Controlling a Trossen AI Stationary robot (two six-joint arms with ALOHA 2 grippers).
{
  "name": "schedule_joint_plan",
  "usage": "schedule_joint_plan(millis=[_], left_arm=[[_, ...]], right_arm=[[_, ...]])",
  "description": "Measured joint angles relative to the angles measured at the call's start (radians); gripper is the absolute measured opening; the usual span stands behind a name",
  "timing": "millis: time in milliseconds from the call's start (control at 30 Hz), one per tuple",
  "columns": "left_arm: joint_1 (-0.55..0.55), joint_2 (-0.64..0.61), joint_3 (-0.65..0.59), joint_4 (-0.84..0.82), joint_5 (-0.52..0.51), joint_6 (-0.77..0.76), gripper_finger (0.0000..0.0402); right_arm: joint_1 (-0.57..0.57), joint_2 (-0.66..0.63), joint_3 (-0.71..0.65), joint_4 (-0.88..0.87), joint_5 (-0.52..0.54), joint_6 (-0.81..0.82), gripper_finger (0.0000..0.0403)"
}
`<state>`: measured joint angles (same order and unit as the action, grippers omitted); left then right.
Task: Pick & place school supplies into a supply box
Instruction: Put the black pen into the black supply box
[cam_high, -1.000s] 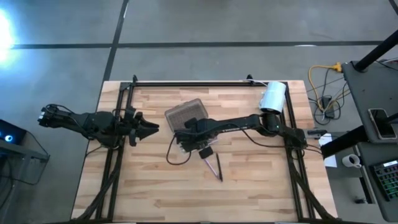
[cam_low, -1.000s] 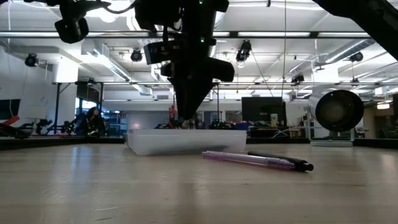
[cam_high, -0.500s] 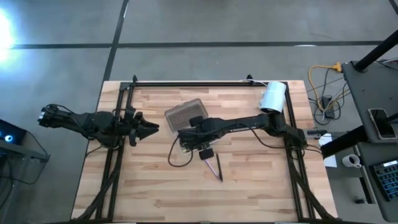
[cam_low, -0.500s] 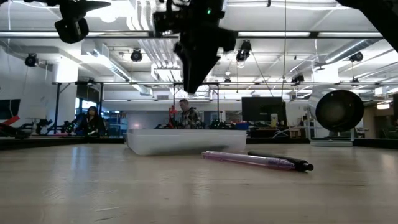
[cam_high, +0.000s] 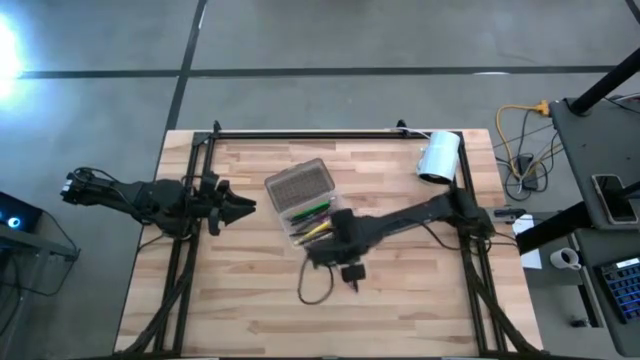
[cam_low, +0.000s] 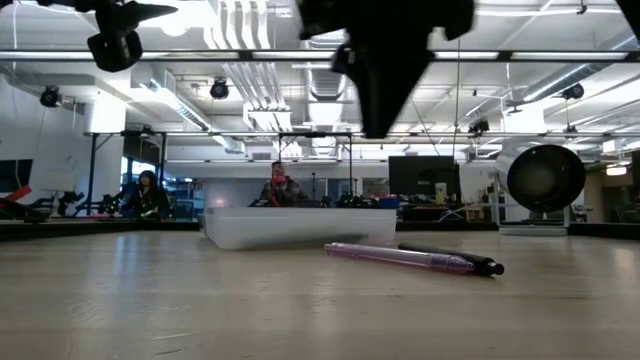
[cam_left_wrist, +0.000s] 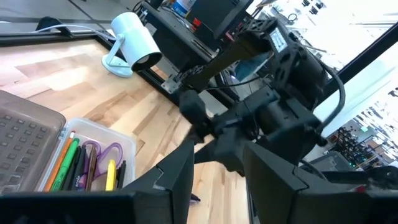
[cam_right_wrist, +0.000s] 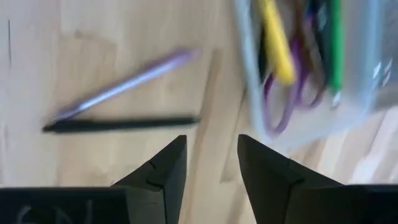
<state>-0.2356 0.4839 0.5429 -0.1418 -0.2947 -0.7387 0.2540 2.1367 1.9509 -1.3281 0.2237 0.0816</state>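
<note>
Small clear plastic supply box (cam_high: 300, 205) is already holding green, yellow and orange pens with purple-handled scissors (cam_left_wrist: 99, 154), while the thin purple pen (cam_right_wrist: 124, 84) and dark pen (cam_right_wrist: 121, 124) are lying beside it, awaiting the empty, parted right gripper (cam_right_wrist: 208, 165); left gripper (cam_high: 243, 206) is idling, fingers apart.

The supply box (cam_high: 300, 200) lies open on the desk, grey textured half beside the clear tray. Inside the tray are a green pen (cam_right_wrist: 336, 37), a yellow marker (cam_right_wrist: 277, 40) and purple-handled scissors (cam_right_wrist: 292, 99). Just beside it, a purple pen (cam_right_wrist: 124, 84) and a dark pen (cam_right_wrist: 121, 124) lie flat, meeting at one end.
</note>
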Motion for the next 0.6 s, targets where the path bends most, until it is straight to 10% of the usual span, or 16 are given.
schedule_joint_plan(millis=[600], left_arm=[[0.000,0.000,-0.010,0.000,0.000,0.000,0.0122]], right_arm=[[0.118,-0.197,-0.504,0.353,-0.264,1.399,0.0135]])
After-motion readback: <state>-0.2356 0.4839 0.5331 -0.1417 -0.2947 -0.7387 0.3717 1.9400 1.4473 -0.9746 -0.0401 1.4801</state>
